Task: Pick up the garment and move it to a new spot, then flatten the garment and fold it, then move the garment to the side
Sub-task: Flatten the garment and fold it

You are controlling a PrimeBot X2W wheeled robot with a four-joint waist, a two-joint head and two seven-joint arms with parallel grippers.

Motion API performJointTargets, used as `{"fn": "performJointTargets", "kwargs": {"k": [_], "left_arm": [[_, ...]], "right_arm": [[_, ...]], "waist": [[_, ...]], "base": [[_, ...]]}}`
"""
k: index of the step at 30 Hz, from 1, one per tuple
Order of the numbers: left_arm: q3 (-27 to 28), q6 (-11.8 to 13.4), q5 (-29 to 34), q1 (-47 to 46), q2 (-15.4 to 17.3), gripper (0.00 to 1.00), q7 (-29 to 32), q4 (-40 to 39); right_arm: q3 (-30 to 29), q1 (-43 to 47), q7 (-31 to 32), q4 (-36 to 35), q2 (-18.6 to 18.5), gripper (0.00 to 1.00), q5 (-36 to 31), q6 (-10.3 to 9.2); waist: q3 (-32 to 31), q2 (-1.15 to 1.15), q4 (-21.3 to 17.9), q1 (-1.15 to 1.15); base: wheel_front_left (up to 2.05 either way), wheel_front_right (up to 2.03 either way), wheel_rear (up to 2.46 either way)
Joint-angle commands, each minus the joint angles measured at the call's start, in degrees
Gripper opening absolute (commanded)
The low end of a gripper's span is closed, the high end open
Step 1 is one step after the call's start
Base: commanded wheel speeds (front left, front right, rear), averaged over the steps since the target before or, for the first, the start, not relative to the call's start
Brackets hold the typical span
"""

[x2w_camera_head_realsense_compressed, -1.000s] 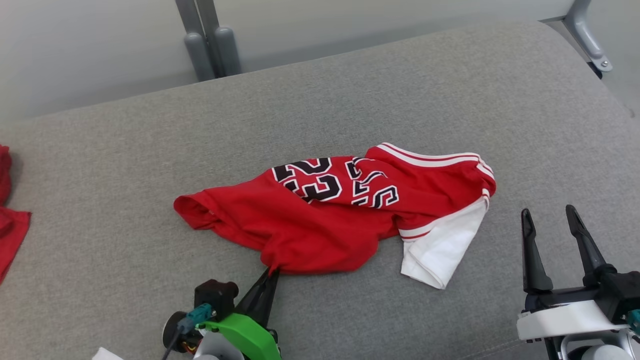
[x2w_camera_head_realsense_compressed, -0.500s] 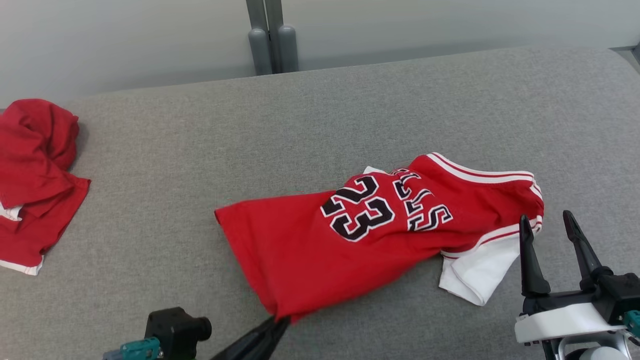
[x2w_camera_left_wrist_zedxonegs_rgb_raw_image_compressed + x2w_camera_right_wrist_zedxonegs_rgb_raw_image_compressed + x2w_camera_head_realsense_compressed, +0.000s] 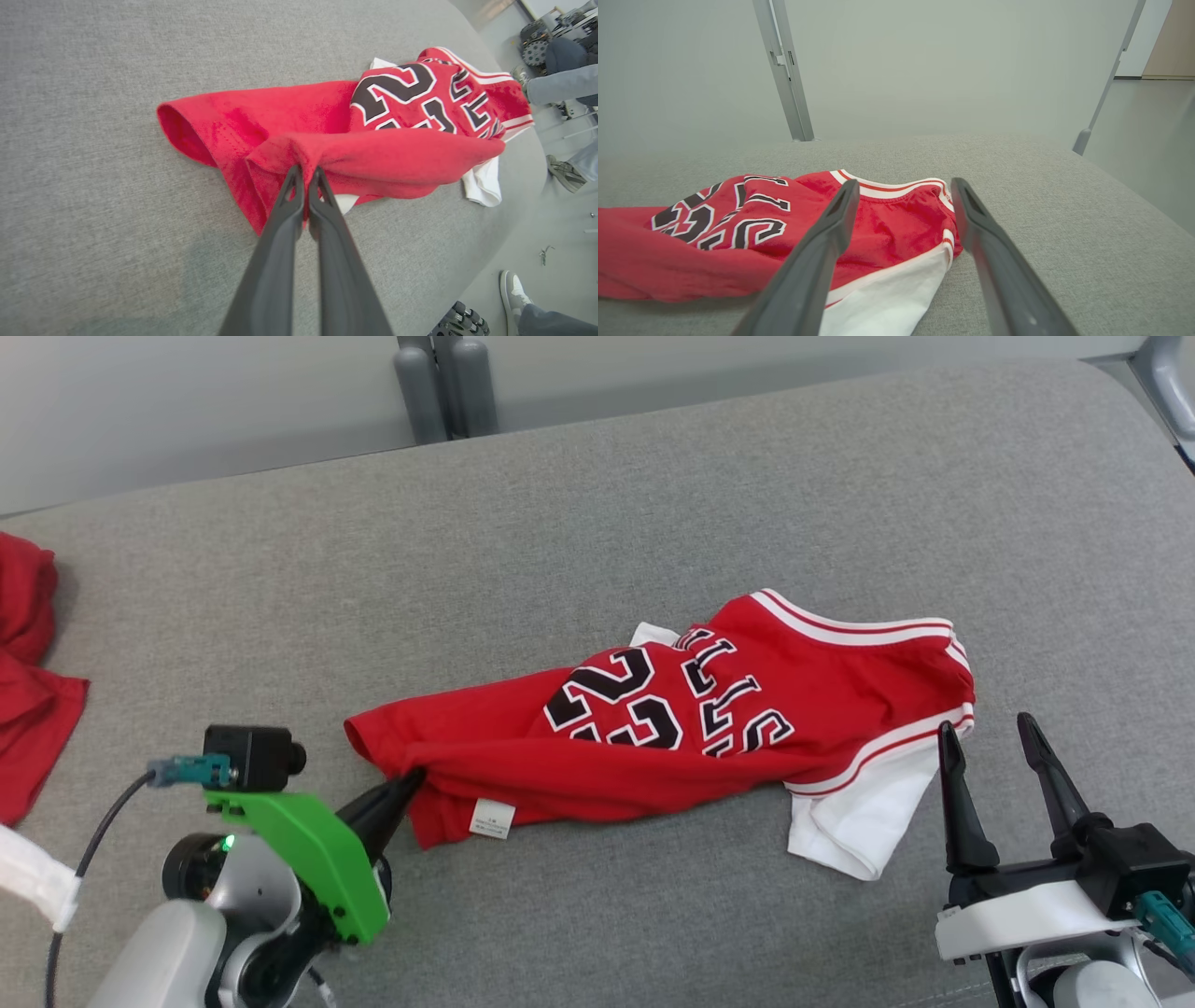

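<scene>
Right now we are pinching the hem of the red jersey between the pressed-together fingers of our left gripper, while our right gripper is hovering, fingers spread, beside its white sleeve. The jersey is lying rumpled mid-tabletop; we are judging flattening, folding and setting aside all undone.

Wide bare grey cushion beyond the jersey and along its near side, easy passage there. Left gripper pinches its left end, closing off that corner. Right gripper, fingers spread, stands just beside the white sleeve. A second red garment crowds the far left edge.
</scene>
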Motion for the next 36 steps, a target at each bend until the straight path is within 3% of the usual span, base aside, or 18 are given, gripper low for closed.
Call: {"fn": "performJointTargets", "kwargs": {"k": [1,4,5,13,19,26,36], "left_arm": [[0.1,-0.4,0.0,-2.9,-1.4,0.04,-1.1,3.3],[-0.1,-0.9,1.2,-7.5,-3.5,0.70,-3.3,11.1],[-0.5,-1.2,1.8,-8.8,-4.0,1.00,-4.2,13.6],[0.1,-1.6,5.2,-12.8,-6.3,1.00,-15.6,25.9],[2.6,-0.1,5.3,-5.0,-7.0,1.00,-25.2,22.0],[-3.4,-1.1,4.5,4.1,-8.1,1.00,-20.7,11.8],[-5.3,0.5,6.9,-2.1,-10.9,1.00,-21.1,18.5]], "right_arm": [[0.1,-0.7,-0.2,0.2,-0.1,1.00,0.5,-0.03],[0.3,-1.1,-0.2,0.5,-0.1,1.00,0.4,-0.03],[0.3,-1.1,-0.2,0.6,-0.1,1.00,0.4,-0.03],[-0.5,-0.1,-0.2,1.2,-0.1,1.00,-0.5,-0.03],[-0.9,1.2,-0.2,1.1,-0.1,1.00,-0.7,-0.03],[-0.8,1.4,-0.2,0.6,-0.1,1.00,-1.1,-0.03],[-0.2,-0.2,-0.2,0.5,-0.1,1.00,-1.6,-0.03]], "waist": [[2.1,0.00,-1.7,0.00],[2.7,0.00,-2.2,0.00],[2.8,0.00,-2.3,0.00],[1.3,0.00,-1.0,0.00],[-1.1,0.00,0.2,0.00],[-1.1,0.00,1.8,0.00],[1.0,0.00,-0.5,0.00]], "base": [[0.00,0.00,0.00],[0.00,0.00,0.00],[0.00,0.00,0.00],[0.00,0.00,0.00],[0.00,0.00,0.00],[0.00,0.00,0.00],[0.00,0.00,0.00]]}}
